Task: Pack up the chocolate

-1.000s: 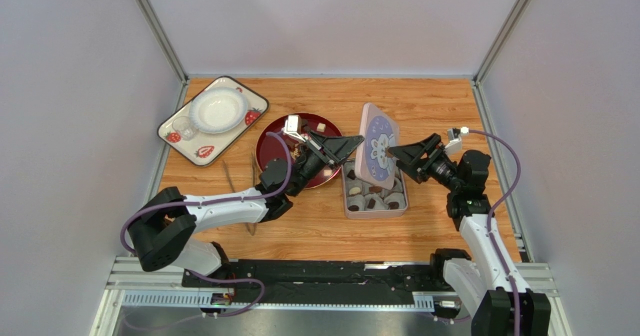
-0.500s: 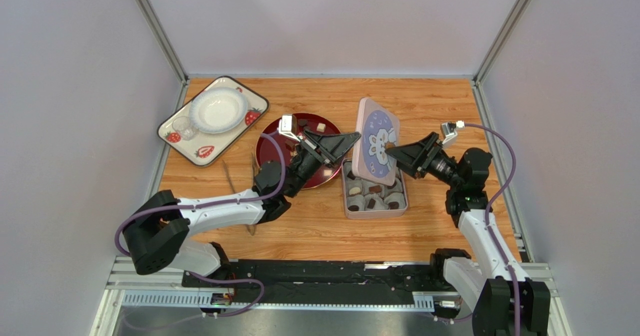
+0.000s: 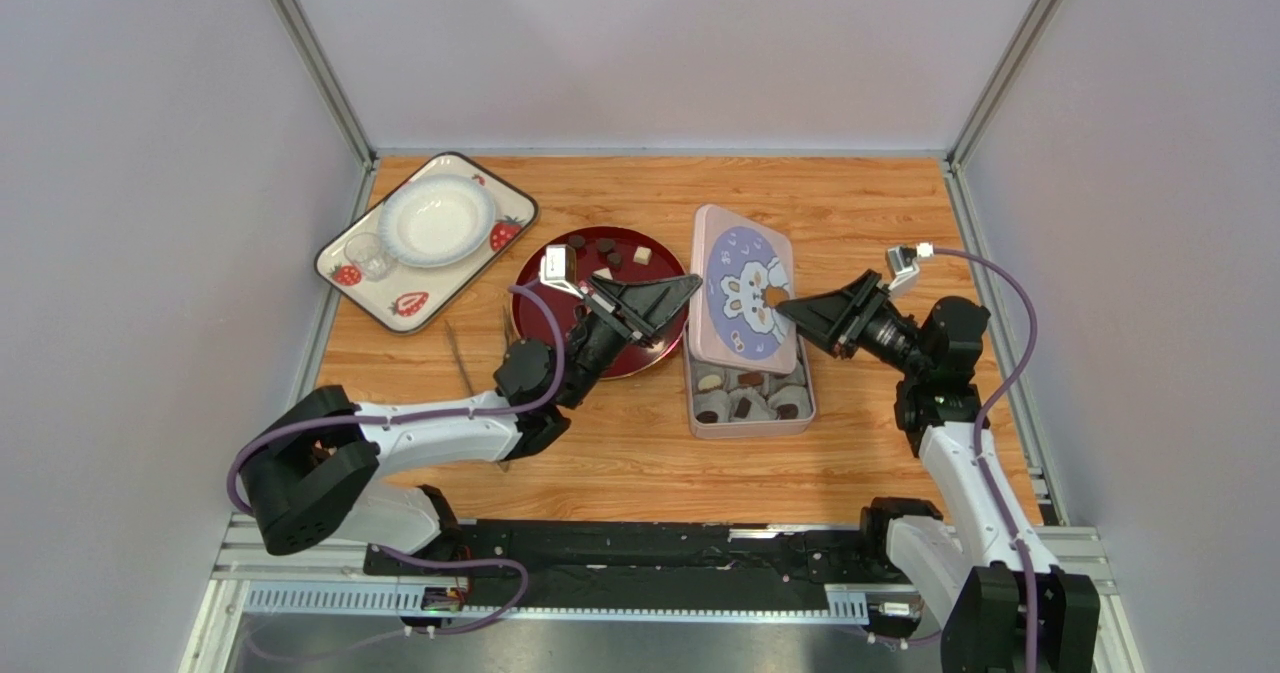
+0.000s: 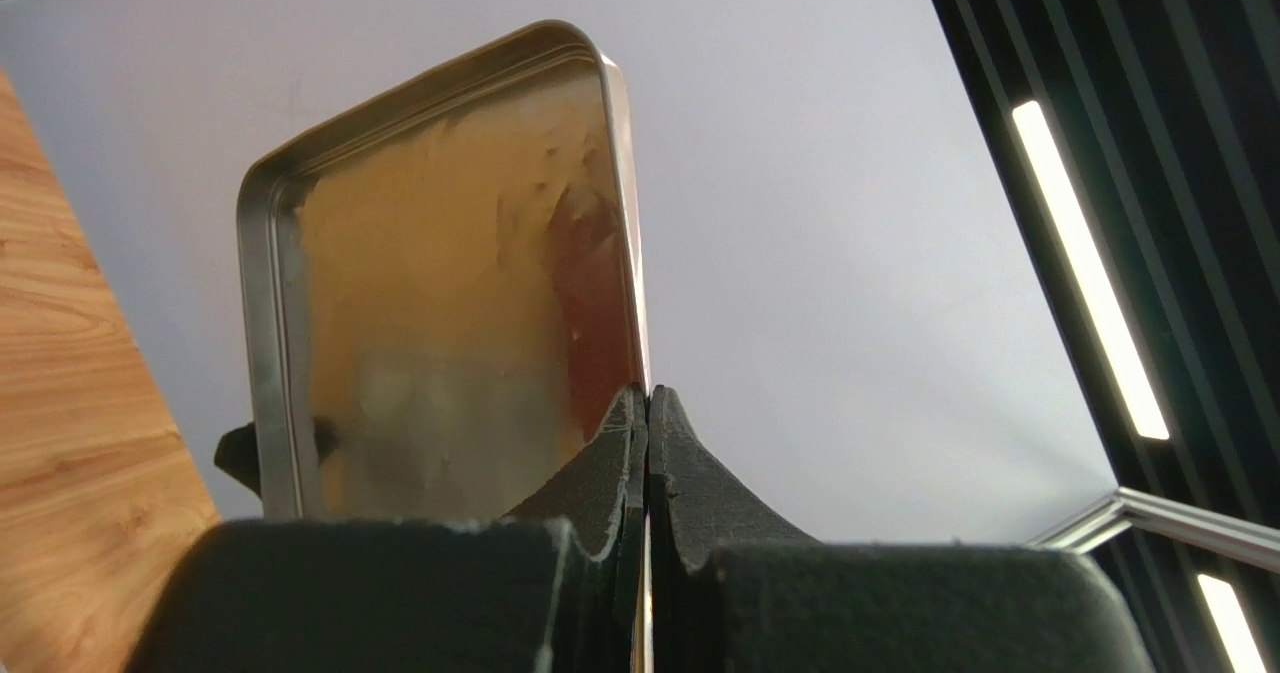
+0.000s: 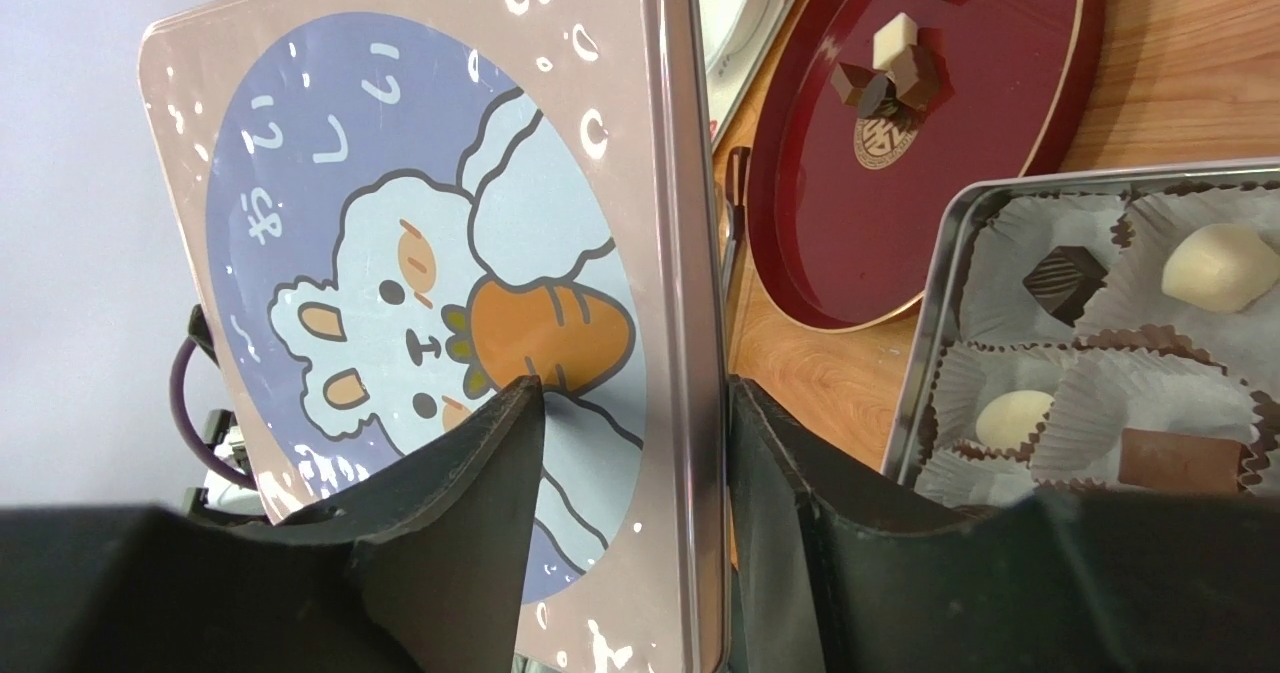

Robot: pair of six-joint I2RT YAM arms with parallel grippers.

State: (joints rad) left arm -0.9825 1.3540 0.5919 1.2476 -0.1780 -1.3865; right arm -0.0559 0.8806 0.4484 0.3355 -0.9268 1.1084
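A pink lid with a rabbit picture (image 3: pixel 739 309) hangs tilted over the far half of the square grey tin (image 3: pixel 751 424). My left gripper (image 3: pixel 684 285) is shut on the lid's left rim; the left wrist view shows the shiny underside (image 4: pixel 451 283) and the gripper (image 4: pixel 648 403) pinching the rim. My right gripper (image 3: pixel 780 310) is closing on the right edge; in its wrist view the gripper (image 5: pixel 634 391) straddles the lid (image 5: pixel 421 253). Chocolates sit in paper cups in the tin (image 5: pixel 935 328): a dark cube (image 5: pixel 1065 277) and a white piece (image 5: pixel 1220 265). More chocolates (image 3: pixel 607 249) lie on the red plate (image 3: pixel 549 306).
A strawberry-print tray (image 3: pixel 356 262) with a white bowl (image 3: pixel 436 220) stands at the back left. Thin tongs (image 3: pixel 458 355) lie on the wooden table left of the plate. Grey walls close in the left, back and right sides.
The lid has tipped from nearly upright to a flatter tilt and shifted left over the tin. The left gripper has moved with it, still holding its edge; the right has stayed nearly in place and begun to close.
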